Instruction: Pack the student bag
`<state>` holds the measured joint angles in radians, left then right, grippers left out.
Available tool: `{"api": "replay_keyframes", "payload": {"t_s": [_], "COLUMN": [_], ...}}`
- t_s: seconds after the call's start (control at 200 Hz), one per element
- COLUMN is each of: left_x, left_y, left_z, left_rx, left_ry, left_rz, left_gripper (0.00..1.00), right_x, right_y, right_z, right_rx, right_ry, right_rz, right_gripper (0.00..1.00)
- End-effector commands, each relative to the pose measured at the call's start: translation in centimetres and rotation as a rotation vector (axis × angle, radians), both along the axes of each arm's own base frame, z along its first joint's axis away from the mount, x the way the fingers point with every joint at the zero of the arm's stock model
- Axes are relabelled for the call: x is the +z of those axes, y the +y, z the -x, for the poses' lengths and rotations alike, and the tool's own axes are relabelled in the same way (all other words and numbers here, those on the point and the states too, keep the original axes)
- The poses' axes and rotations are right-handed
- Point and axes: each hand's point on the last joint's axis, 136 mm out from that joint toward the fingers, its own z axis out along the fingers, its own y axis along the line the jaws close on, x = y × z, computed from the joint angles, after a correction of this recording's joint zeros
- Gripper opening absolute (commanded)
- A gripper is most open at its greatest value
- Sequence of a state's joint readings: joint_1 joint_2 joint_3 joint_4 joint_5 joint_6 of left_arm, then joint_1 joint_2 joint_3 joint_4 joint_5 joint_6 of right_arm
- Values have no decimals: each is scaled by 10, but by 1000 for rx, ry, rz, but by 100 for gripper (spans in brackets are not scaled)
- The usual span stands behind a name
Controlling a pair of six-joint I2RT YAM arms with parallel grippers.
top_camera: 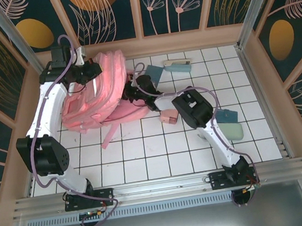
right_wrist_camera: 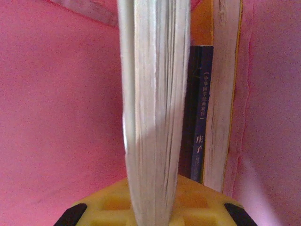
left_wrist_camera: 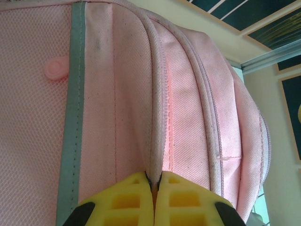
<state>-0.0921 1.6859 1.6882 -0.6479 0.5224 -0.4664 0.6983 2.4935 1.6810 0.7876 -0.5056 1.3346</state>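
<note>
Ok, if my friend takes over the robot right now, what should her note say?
Left gripper: shut, pinching a fold of the student bag.
Right gripper: shut on a pale-paged book, inside the bag.
Done: a dark-spined book and a second book stand inside.
To do: release this book; small pink box, pale green item and other items lie on the table.

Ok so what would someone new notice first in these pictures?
The big pink student bag lies far left on the tiled table. The left gripper pinches its seam; the right gripper holds a thick book inside, beside a dark-spined book.
</note>
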Motion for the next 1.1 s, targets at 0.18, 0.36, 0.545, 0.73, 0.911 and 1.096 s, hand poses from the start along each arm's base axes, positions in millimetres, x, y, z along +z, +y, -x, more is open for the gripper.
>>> {"api": "replay_keyframes", "payload": {"t_s": [0.18, 0.36, 0.545, 0.73, 0.911, 1.096], "left_x": [57, 56, 50, 47, 46, 46], "left_y": [-13, -11, -13, -13, -14, -14], "left_z": [3, 3, 2, 4, 5, 7], "left_rx": [-88, -93, -104, -108, -109, -112], "left_ry": [-182, -183, -171, -166, -163, -164], "left_rz": [95, 94, 103, 105, 111, 118], "left_gripper": [0, 0, 0, 0, 0, 0], "right_x": [-5, -4, -7, -21, -32, -34], "right_y": [35, 17, -3, -2, 14, 44], "right_z": [0, 7, 14, 19, 16, 18], "right_rx": [5, 10, 1, 29, 71, 131], "right_ry": [-29, -36, -43, -11, 13, 11], "right_rz": [155, 239, 309, 289, 262, 229], "right_gripper": [40, 44, 43, 24, 2, 0]}}
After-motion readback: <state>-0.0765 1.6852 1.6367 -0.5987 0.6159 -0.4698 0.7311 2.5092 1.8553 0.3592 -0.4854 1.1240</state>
